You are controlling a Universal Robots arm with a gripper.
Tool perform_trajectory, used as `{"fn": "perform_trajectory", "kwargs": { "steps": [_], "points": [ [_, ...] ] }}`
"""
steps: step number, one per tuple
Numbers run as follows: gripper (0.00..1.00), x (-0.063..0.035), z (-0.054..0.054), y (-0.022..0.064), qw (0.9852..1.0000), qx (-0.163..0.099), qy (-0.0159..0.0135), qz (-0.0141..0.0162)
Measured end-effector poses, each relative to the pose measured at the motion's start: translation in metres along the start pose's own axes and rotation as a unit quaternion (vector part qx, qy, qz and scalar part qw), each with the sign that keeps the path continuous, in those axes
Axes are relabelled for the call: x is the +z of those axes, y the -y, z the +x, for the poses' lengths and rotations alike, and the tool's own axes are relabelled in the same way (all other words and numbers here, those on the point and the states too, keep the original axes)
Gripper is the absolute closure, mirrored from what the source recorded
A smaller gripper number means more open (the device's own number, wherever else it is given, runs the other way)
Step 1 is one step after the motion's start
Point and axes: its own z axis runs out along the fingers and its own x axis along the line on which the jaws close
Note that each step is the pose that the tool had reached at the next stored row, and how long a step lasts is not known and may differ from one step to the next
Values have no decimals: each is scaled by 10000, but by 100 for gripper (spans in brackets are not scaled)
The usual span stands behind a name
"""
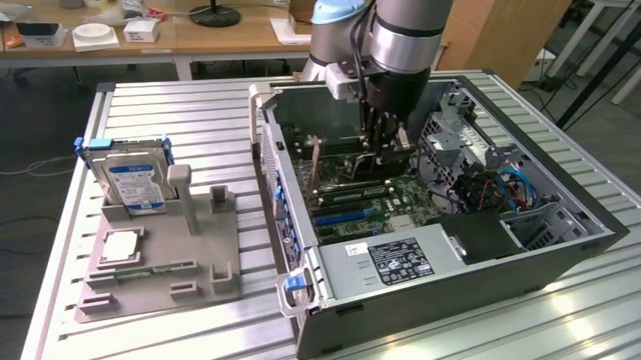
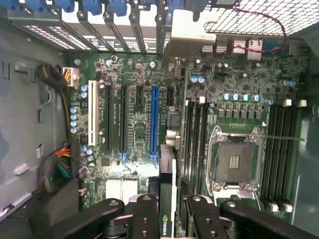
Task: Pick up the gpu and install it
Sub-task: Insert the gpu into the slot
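Step, as judged: insertion, pick-up done. Claw point(image 2: 169, 203) is clamped on the gpu point(image 2: 167, 172), held edge-on above the board point(image 2: 134, 137), just beside the blue slot point(image 2: 154, 119), and it looks unseated. Next move calls for the card edge parallel over 1 slot and a straight push. From the exterior view's left: drive point(image 1: 135, 184) in a grey fixture point(image 1: 161, 289), then the open case point(image 1: 561, 251), on a slatted metal worktop point(image 1: 170, 105). Wooden desks point(image 1: 200, 37) stand behind.

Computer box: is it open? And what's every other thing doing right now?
computer case: open, insides showing.
gpu: gripped edge-on over the motherboard.
gripper: shut on the gpu.
hard drive: standing upright in the grey holder.
memory stick: standing on its long edge in the holder.
CPU socket: empty.
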Motion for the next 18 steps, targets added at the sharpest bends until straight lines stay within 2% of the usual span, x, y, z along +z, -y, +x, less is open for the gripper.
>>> {"fn": "perform_trajectory", "kwargs": {
  "steps": [5, 13, 15, 18],
  "points": [
    [74, 86, 34, -6, 10000, -15, -6, -1],
    [74, 219, 169, -37, 10000, -25, -6, 0],
    [74, 248, 178, -69, 10000, -22, -9, 9],
    [74, 289, 177, -116, 10000, 15, -23, 40]
  ]
}}
